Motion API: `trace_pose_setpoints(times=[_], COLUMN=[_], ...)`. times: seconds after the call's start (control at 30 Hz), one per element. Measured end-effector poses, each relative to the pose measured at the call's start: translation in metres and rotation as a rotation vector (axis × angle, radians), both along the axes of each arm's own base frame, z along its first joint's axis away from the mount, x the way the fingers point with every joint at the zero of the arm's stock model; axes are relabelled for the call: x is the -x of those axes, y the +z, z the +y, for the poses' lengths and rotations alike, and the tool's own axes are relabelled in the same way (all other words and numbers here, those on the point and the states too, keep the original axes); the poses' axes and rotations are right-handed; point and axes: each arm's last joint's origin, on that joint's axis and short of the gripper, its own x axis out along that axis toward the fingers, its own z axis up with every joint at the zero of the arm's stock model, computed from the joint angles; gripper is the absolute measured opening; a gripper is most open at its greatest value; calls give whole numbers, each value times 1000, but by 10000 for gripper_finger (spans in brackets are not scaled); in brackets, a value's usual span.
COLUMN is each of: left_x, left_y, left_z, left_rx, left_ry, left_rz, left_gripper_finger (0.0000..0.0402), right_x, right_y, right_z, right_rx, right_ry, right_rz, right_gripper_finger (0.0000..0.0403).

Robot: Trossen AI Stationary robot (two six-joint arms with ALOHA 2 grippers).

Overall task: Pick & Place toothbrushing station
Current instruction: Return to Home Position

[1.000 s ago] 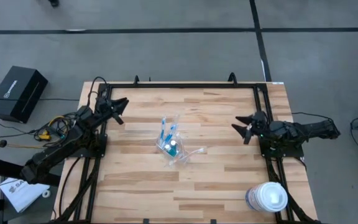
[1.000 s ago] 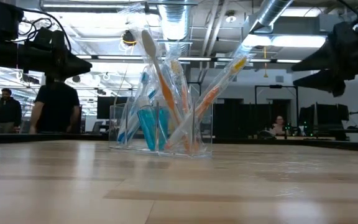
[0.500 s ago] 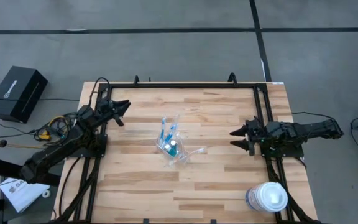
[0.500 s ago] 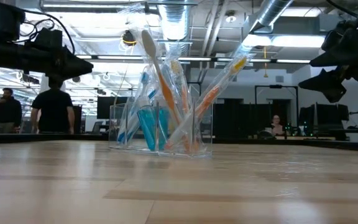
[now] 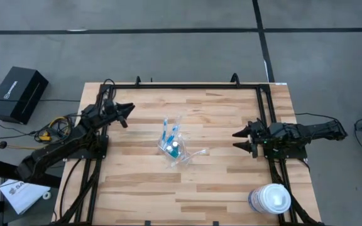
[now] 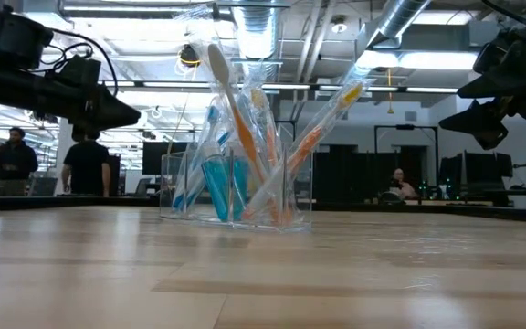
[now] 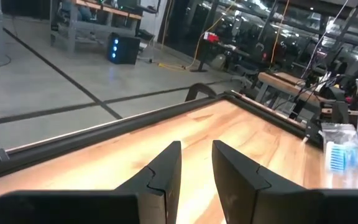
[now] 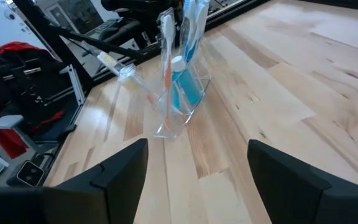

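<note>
clear plastic organizer of blue, white and orange toothbrushes [image 5: 170,146] mid-worktop [image 5: 225,107] | likely light, brittle, slick, top-heavy; grip low on the walls | left end effector [image 5: 128,116] at its 10 to 11 o'clock, barely parted, empty | right end effector [image 5: 234,139] at 3 o'clock, released

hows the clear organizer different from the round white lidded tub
The clear organizer is see-through and boxy, with flat walls; the tub is round with an opaque white lid. The organizer is open-topped, with toothbrushes sticking out; the tub is lidded, its contents hidden. The organizer sits mid-table; the tub sits at a corner on the robot's right. Both stand upright on the wooden table.
</note>
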Motion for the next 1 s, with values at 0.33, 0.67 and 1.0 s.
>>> trace_pose_setpoints(times=[0.33, 0.67, 1.0], left_x=[-8, -4, -4], left_y=[14, 28, 35], left_z=[-26, -51, -63], left_rx=[-91, -171, -194], left_ry=[-217, -419, -540], left_rz=[-114, -270, -354], left_gripper_finger=[85, 85, 85], right_x=[0, 2, 3], right_y=[0, 2, 8], right_z=[0, 0, -1], right_rx=[0, -6, -21], right_ry=[2, 2, -4], right_rz=[0, -34, -136], right_gripper_finger=[265, 265, 265])
